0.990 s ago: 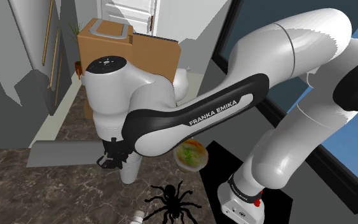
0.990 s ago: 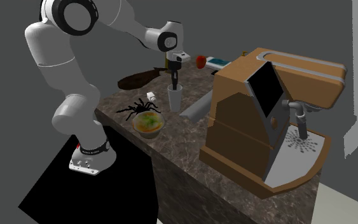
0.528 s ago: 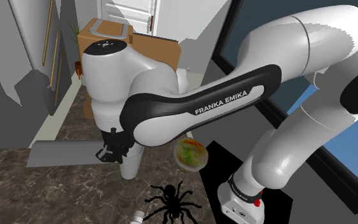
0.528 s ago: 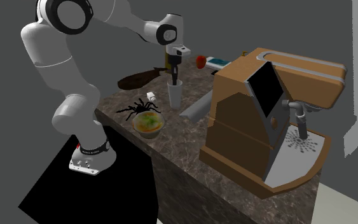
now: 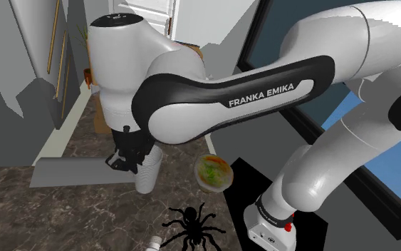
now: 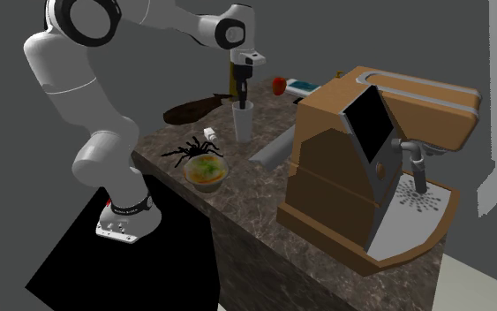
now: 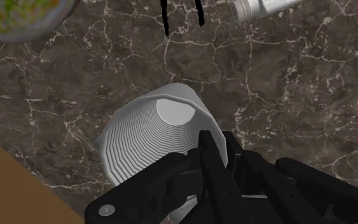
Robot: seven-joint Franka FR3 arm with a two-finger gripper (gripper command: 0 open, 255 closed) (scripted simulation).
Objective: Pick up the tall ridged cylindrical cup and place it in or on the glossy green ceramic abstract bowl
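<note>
- Plainly, the lift is the step in hand: the black gripper (image 7: 214,145) is pinched on the wall of the pale ridged cup (image 7: 147,143), one finger inside the rim and one outside.
- The cup hangs tilted at or just off the marble counter (image 5: 63,214), near the mottled green bowl (image 5: 214,172).
- Next, I'd judge, it needs carrying over the bowl, clear of the black spider (image 5: 191,225), then lowering before release.
</note>
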